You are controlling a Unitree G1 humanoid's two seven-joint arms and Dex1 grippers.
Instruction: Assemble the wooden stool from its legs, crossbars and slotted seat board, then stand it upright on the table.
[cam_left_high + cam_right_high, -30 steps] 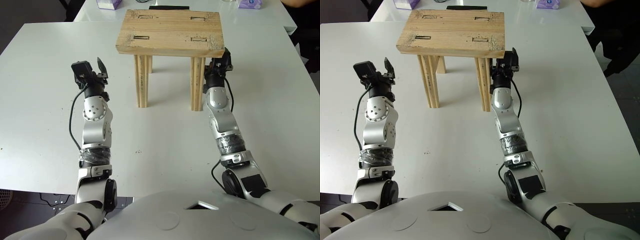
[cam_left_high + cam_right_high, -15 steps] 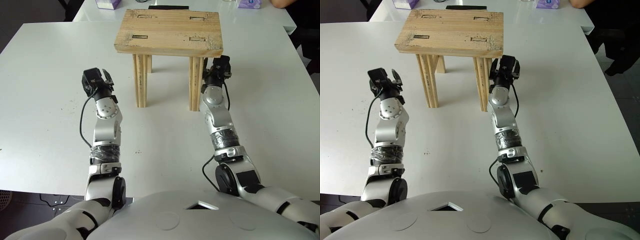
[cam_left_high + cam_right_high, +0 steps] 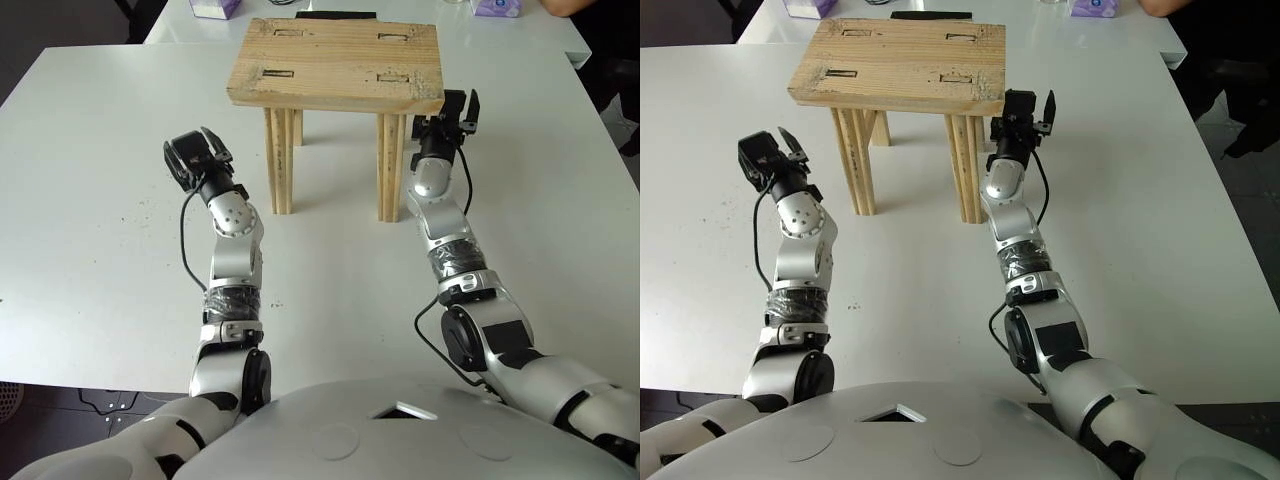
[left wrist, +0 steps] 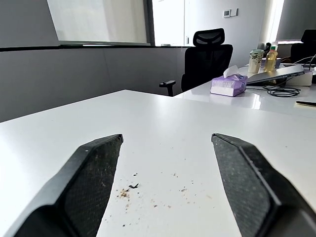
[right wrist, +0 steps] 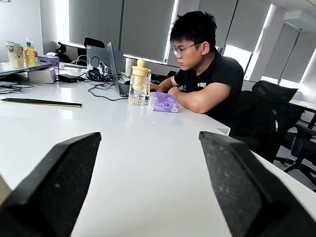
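Right, the wooden stool (image 3: 335, 60) stands upright on the white table (image 3: 90, 250), toward its far side. Its slotted seat board (image 3: 900, 50) is on top, with four slots showing, and its front legs (image 3: 280, 160) are planted on the table top. My left gripper (image 3: 210, 143) sits low over the table to the left of the front left leg and apart from it. In the left wrist view its fingers (image 4: 94, 182) are spread wide with nothing between them, above a scatter of wood crumbs (image 4: 129, 190). My right gripper (image 3: 1033, 100) is raised just beside the seat's front right corner. I cannot tell whether it touches the edge. Its fingers (image 5: 59, 173) are also parted wide and hold nothing. A purple tissue box (image 3: 497, 8) and a flat black strip (image 3: 338, 15) lie on the next table behind the stool.
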